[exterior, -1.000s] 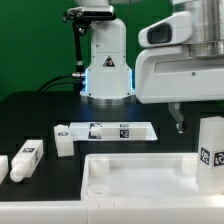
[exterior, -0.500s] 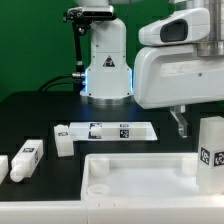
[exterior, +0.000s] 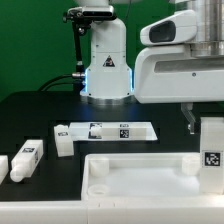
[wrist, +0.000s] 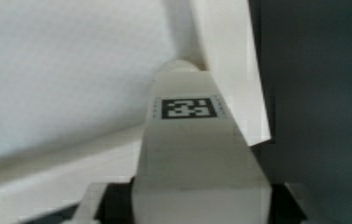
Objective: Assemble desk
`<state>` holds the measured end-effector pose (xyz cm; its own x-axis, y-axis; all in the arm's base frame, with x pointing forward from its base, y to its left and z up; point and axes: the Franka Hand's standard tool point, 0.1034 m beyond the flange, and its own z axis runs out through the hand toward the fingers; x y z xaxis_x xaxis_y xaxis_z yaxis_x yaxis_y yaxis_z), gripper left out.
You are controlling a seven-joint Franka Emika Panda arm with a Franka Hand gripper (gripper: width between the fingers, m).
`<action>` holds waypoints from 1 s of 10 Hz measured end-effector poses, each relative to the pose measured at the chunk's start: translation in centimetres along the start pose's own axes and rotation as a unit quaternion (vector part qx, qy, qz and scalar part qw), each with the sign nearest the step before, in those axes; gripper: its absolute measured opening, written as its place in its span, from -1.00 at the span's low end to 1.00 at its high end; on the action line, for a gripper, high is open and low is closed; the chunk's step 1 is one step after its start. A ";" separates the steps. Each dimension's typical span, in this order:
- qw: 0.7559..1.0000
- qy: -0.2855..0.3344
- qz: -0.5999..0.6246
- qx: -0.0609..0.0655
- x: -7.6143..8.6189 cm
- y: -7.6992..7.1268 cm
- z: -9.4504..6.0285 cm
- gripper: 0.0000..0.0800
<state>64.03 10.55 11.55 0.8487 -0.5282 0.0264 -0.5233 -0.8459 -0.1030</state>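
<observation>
The desk's white tabletop (exterior: 130, 172) lies at the front of the black table, rim up. One square white leg (exterior: 212, 150) stands upright at the tabletop's corner on the exterior view's right, with a tag on its side. My gripper (exterior: 192, 122) comes down over this leg from above. Only one dark finger shows in the exterior view. In the wrist view the tagged leg (wrist: 199, 150) fills the space between the jaws of the gripper (wrist: 194, 205), with a dark pad against each side. The tabletop (wrist: 66, 80) lies behind the leg.
Loose white legs (exterior: 27, 158) (exterior: 63, 140) lie on the exterior view's left. The marker board (exterior: 110, 130) lies flat mid-table. The white robot base (exterior: 105, 65) with its blue light stands at the back. The arm's bulky white housing (exterior: 180, 75) hangs over the right.
The jaws have closed in onto the upright leg. The finger seen in the exterior view has moved toward that view's right, and the leg has shifted slightly the same way.
</observation>
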 end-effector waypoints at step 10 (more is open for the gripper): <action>0.788 -0.027 0.615 0.025 -0.3 -0.5 0.2 -0.29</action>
<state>64.06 11.10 11.39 -0.2940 -0.9412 -0.1662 -0.9500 0.3068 -0.0572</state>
